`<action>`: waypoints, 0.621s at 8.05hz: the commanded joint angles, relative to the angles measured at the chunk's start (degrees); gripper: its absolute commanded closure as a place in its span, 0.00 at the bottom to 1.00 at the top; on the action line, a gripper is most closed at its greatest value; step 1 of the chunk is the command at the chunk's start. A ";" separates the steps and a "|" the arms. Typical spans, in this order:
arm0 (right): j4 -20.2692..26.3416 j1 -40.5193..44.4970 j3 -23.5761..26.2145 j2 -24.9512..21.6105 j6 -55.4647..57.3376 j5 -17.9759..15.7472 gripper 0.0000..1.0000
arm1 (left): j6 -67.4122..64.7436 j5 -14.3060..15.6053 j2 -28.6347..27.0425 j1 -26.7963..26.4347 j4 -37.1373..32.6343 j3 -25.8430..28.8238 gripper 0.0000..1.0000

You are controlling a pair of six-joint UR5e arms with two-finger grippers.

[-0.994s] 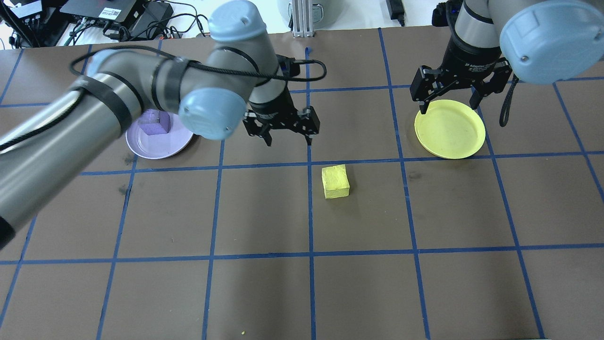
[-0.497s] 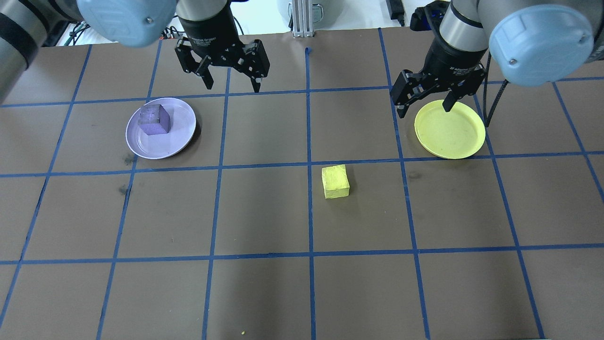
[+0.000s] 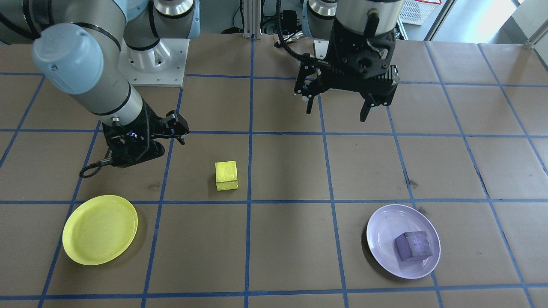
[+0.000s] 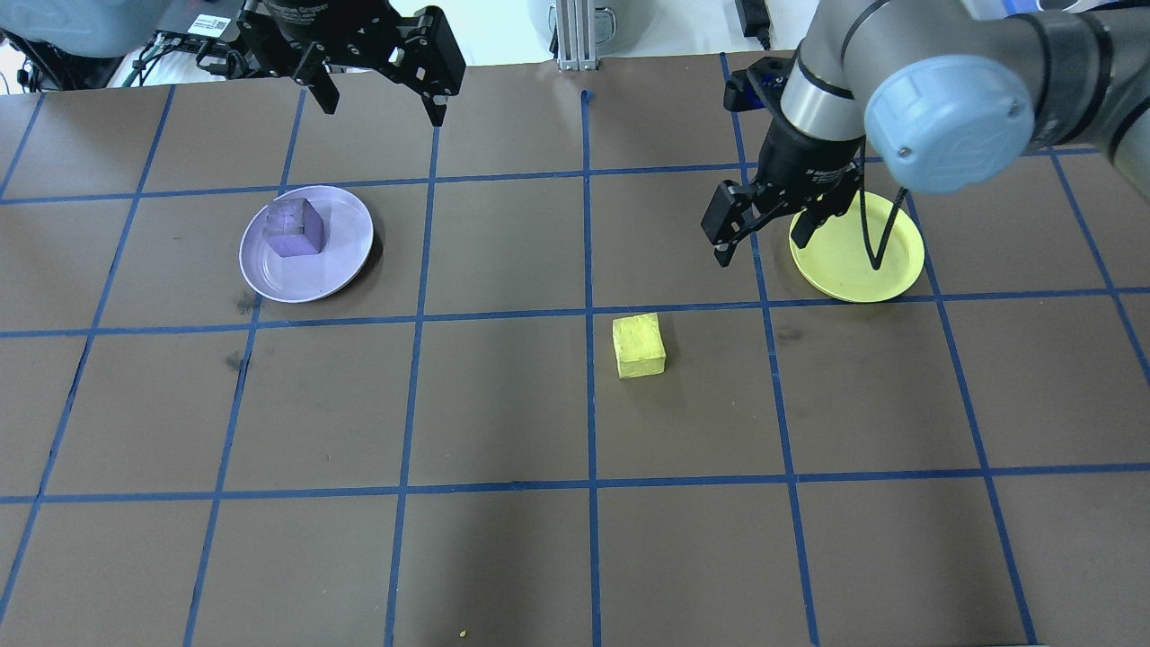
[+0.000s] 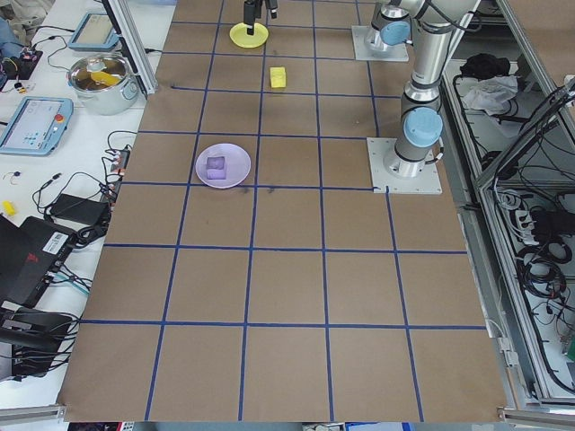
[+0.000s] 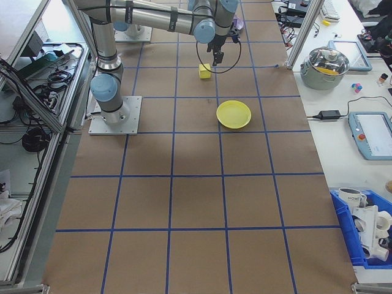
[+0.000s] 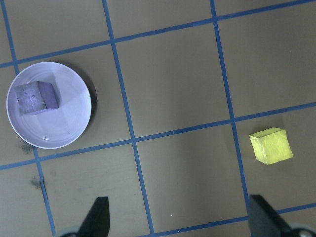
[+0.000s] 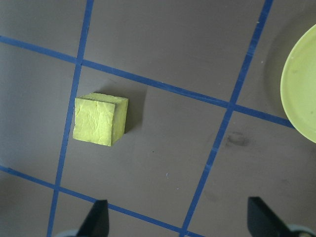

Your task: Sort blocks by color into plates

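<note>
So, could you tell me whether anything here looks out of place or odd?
Only the yellow block: it sits on the bare table, outside the yellow plate. The purple block is in the lavender plate.

a robotics lab – a test bench for two arms

the table (image 6: 202, 202) is covered with brown paper and marked with a grid of blue tape (image 4: 588, 395), and each arm stands on a metal base plate (image 5: 404, 166) bolted to it. aluminium frame posts (image 6: 303, 33) stand at the table's edge. on the side benches lie teach pendants (image 6: 370, 135) with screens, a power adapter (image 6: 331, 114), loose cables (image 5: 67, 193) and a steel pot with a glass lid (image 6: 329, 64) – and a blue bin (image 6: 367, 239) with a mug and white parts. bundles of wires (image 5: 539, 260) hang in an open rack behind the robot.
</note>
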 commanded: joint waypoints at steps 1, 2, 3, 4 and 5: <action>-2.80 5.23 1.54 3.34 12.05 -0.05 0.00 | 0.12 0.61 4.03 0.04 -0.04 -0.24 0.00; -3.33 7.00 1.54 5.62 16.63 -0.31 0.00 | 0.03 0.18 3.17 0.13 0.40 -0.24 0.00; -3.94 8.14 1.54 7.47 24.68 0.03 0.00 | 0.12 0.69 2.20 0.13 1.80 -0.32 0.00; -4.12 9.46 1.54 9.15 27.28 0.04 0.00 | 0.12 0.70 2.02 0.13 2.25 -0.76 0.00; -4.21 10.26 1.54 10.64 27.39 0.04 0.00 | 0.12 0.35 3.32 0.05 2.34 -1.29 0.00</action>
